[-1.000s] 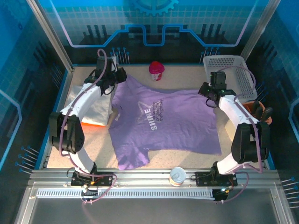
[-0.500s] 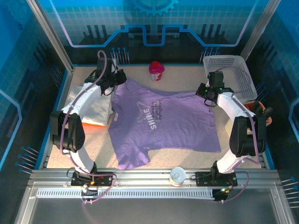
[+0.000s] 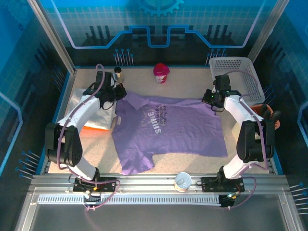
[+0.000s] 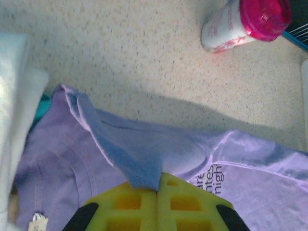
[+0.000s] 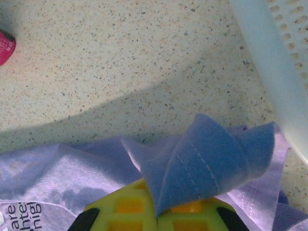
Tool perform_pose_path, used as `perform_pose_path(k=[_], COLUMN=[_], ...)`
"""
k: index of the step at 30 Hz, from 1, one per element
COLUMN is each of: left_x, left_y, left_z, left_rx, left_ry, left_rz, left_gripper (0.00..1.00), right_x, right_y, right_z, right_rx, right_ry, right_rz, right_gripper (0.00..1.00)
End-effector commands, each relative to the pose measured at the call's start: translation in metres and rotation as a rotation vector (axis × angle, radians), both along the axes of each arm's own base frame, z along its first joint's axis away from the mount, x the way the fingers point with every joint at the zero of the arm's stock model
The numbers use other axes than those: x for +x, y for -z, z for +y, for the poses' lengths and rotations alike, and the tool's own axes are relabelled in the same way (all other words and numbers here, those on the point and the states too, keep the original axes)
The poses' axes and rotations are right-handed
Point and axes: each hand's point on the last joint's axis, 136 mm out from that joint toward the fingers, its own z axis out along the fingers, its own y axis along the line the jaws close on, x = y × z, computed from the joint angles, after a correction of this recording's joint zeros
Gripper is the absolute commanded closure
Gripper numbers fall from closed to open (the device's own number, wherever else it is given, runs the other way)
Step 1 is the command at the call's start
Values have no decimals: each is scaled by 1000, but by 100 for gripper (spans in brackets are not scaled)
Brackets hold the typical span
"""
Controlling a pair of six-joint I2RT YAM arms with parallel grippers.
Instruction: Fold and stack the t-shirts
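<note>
Top external view: the large lavender-purple soft cloth t-shirt is spread mid-table on the speckled beige tabletop, white chest lettering up, its far edge raised off the surface. The left gripper pinches the far-left corner and the right gripper pinches the far-right corner. Left wrist view: yellow fingers pressed together, a purple fold clamped in the seam. Right wrist view: yellow pads closed on a bunched, stitched hem. Both corners are held level, probably so the far edge comes over straight toward the near side. This looks like the first fold of this shirt, and the near half lies flat as an anchor. The folded white cloth shirt sits on the folded orange cloth shirt at the left, just beside the purple sleeve, and is likely the stack spot. The white plastic mesh basket stands far right and the pink-lidded cup at the far edge, both off the cloth
</note>
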Motion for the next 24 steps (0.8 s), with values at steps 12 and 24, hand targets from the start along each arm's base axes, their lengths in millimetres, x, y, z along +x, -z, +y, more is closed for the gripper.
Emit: perform_pose_path(k=[12, 24], left_x=[-54, -76], left_y=[7, 35], left_z=[-2, -4], left_rx=[-93, -111], left_ry=[-24, -25], left_rz=[95, 208], left_gripper=[100, 100], right_x=[-42, -57], right_y=[16, 34], right_z=[-2, -5], right_rx=[2, -20], right_ry=[-12, -12], right_rz=[120, 189], right_gripper=[100, 100])
